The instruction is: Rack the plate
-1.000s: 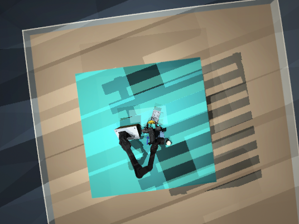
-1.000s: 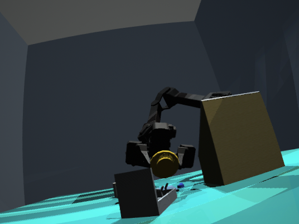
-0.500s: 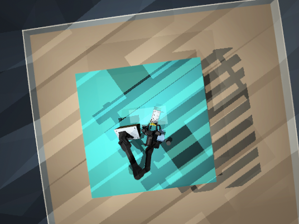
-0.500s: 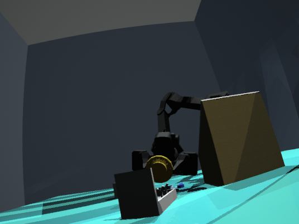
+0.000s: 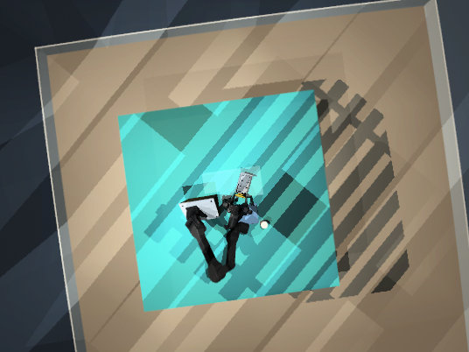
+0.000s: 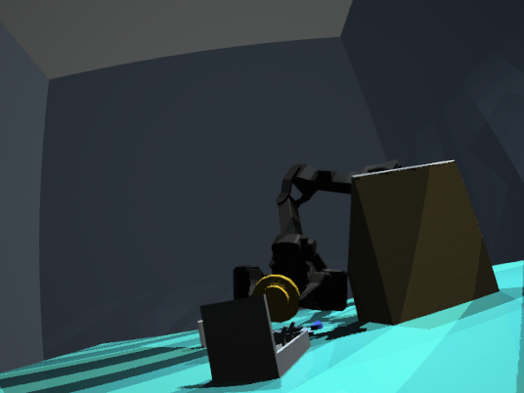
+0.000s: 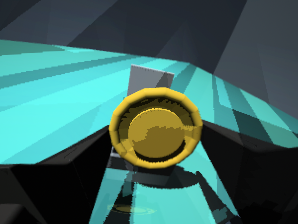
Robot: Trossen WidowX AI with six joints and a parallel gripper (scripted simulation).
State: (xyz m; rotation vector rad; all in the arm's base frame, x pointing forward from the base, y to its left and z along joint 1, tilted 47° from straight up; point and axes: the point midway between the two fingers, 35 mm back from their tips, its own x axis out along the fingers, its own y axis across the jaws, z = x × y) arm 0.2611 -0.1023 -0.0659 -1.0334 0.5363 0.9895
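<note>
The end effector (image 5: 239,199) (image 6: 289,294) (image 7: 155,127) is clamped on the yellow plate (image 5: 240,195) (image 6: 277,298) (image 7: 156,132). From the top, the plate shows as a thin yellow sliver at the near end of the grey dish rack (image 5: 245,183) (image 6: 240,339) (image 7: 145,81). The black arm (image 5: 203,242) (image 6: 289,217) bends in a V from the white-topped base block (image 5: 210,206) (image 6: 420,240) and comes back toward the rack. A pale blue shape (image 5: 250,215) lies partly hidden beside the end effector, with a round white item (image 5: 264,224) near it on the turquoise worktop (image 5: 175,158) (image 6: 440,337) (image 7: 55,110).

In the exterior view, the plate is upright, its round face toward the camera, between the two dark fingers. The rack's tall end panel covers part of its lower edge; dark prongs (image 6: 290,330) show lower down behind the rack's low side wall. A small blue piece (image 6: 317,325) is beyond them.

In the wrist view, the plate's ringed face fills the middle, with a finger on either side and the rack's grey panel rising behind it. Whether the plate touches the rack, I cannot tell.
</note>
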